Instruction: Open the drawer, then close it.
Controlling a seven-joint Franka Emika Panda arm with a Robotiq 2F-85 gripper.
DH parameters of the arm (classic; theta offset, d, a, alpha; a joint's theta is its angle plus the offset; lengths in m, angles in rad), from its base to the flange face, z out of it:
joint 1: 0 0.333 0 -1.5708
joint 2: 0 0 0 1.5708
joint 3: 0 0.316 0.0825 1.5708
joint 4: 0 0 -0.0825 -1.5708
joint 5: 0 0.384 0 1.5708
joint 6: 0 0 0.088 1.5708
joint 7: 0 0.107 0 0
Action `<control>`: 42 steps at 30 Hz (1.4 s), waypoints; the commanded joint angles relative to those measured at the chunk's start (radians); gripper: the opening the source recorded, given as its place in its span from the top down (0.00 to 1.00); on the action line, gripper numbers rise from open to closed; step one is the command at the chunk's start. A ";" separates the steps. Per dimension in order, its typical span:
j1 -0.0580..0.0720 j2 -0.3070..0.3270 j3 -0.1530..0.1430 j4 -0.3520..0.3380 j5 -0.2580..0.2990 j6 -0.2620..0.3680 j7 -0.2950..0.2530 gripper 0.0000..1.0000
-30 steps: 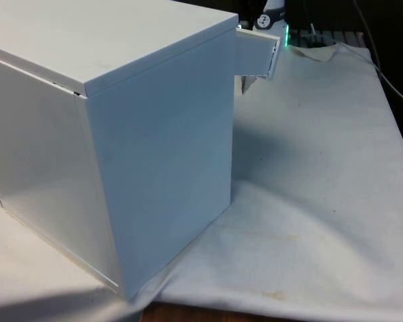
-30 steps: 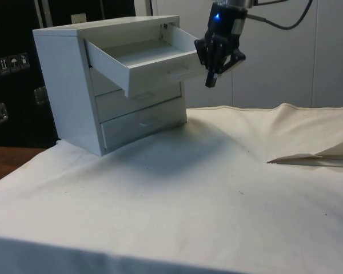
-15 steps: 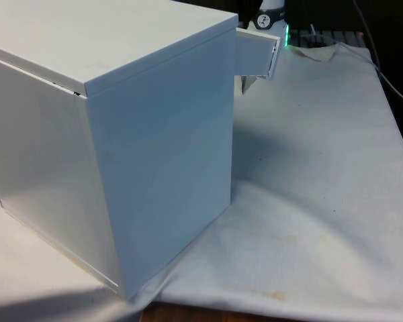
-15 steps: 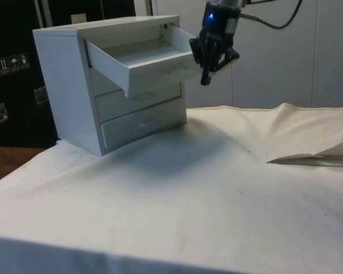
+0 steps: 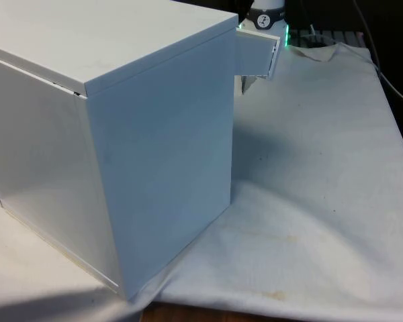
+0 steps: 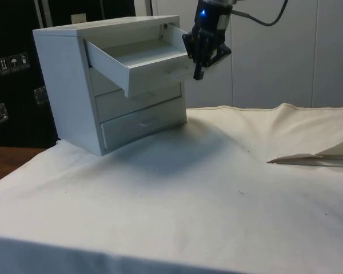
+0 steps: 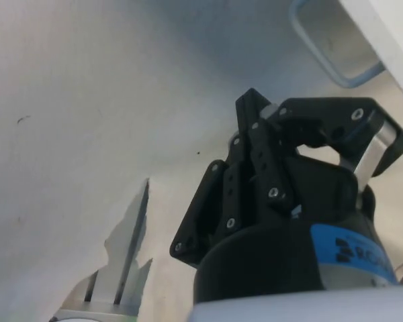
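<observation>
1. The white chest of drawers (image 6: 63, 85) is standing on the white cloth (image 6: 188, 188), sitting toward ten o'clock in the side view.
2. Its top drawer (image 6: 143, 60) is hanging well out of the carcass, its open tray showing from above. The middle drawer (image 6: 137, 97) and the bottom drawer (image 6: 143, 123) are lying flush and closed below it.
3. The black gripper (image 6: 198, 73) is hovering at the pulled-out drawer's front panel, at about three o'clock of the drawer, with its fingers pointing down.
4. Whether the fingers are touching the panel I cannot tell from the side view.
5. In the wrist view the two fingers are pressing together at the tips with nothing pinched between them, and the drawer's looped handle (image 7: 326, 57) is lying just beyond them, apart from the tips.
6. In the front view the chest is turning its plain back and side to the camera, and the open drawer is jutting out at one o'clock of the carcass.
7. A raised fold in the cloth (image 6: 308, 157) is lying at about four o'clock of the chest in the side view, well apart from it.
</observation>
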State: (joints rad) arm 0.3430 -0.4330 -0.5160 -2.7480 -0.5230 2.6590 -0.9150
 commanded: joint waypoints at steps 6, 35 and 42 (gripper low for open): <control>-0.010 0.031 0.007 0.033 -0.018 0.003 -0.009 1.00; -0.014 0.088 0.019 0.122 -0.103 -0.012 -0.007 1.00; -0.017 0.081 0.019 0.129 -0.124 -0.007 -0.003 1.00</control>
State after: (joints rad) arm 0.3420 -0.3550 -0.5080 -2.6240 -0.6250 2.6510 -0.9340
